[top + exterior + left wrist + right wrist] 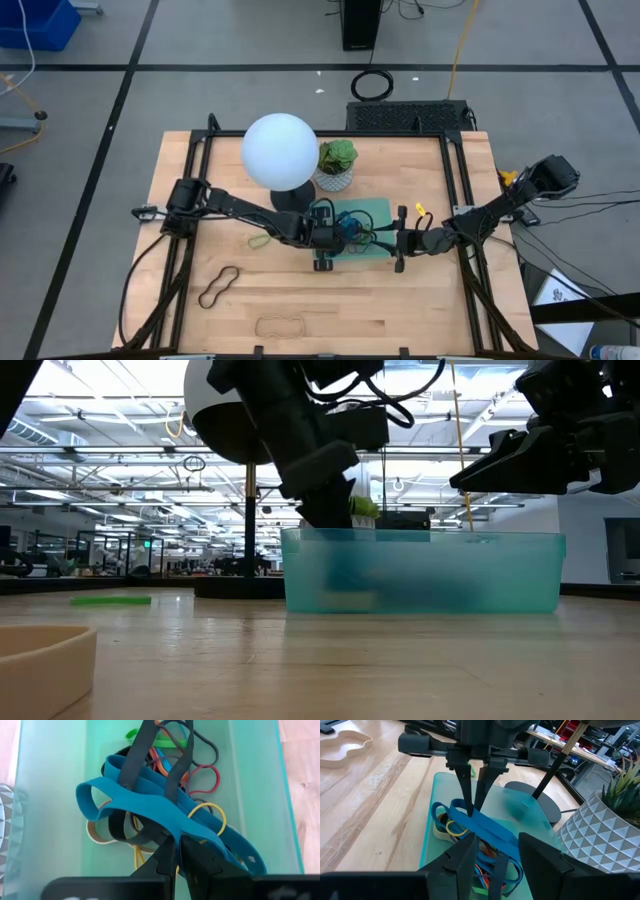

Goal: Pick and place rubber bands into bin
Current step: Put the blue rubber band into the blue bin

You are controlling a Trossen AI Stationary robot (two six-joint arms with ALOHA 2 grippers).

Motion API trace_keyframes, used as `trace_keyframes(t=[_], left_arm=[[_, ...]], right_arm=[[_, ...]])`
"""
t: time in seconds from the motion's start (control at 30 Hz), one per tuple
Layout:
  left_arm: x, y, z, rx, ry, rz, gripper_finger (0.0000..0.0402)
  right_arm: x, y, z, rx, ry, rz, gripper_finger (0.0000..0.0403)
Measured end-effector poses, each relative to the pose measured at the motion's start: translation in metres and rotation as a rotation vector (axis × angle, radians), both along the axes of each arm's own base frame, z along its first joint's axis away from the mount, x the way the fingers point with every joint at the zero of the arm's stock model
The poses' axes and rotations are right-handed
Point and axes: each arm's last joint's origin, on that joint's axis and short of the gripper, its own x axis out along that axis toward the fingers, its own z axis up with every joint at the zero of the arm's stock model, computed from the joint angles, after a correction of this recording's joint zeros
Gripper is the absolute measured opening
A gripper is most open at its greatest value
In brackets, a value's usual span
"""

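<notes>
The mint-green bin [378, 210] sits at mid-table and holds a pile of rubber bands [200, 775] in several colours. A wide blue band [150, 800] lies over the pile. My left gripper [178, 842] points down into the bin and is shut on the blue band; it also shows in the right wrist view [471, 810]. My right gripper [496, 840] is open at the bin's right side, fingers [132, 755] reaching over the bin. Loose on the table lie a black band [218, 287], a tan band [280, 325] and a green band [262, 240]. My left gripper pinches the blue band's strip [187, 827] between its two fingertips, near the band's middle. The fingers come from above, pointing down, across the strip. The band stays inside the bin, draped over the other bands. My right gripper's fingertips hover above the bin, clear of the blue band.
A white globe lamp [280, 150] on a dark base and a small white plant pot [337, 170] stand just behind the bin. The two grippers are close together over the bin. Bare wood lies at the table's near side, around the loose bands.
</notes>
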Motion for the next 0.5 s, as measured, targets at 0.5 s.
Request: trace_keyframes(t=[0.5], left_arm=[[0.002, 0.0002, 0.0014, -0.023, -0.034, 0.046, 0.014]], right_arm=[[0.0, 0.0, 0.0, 0.0, 0.0, 0.0, 0.0141]])
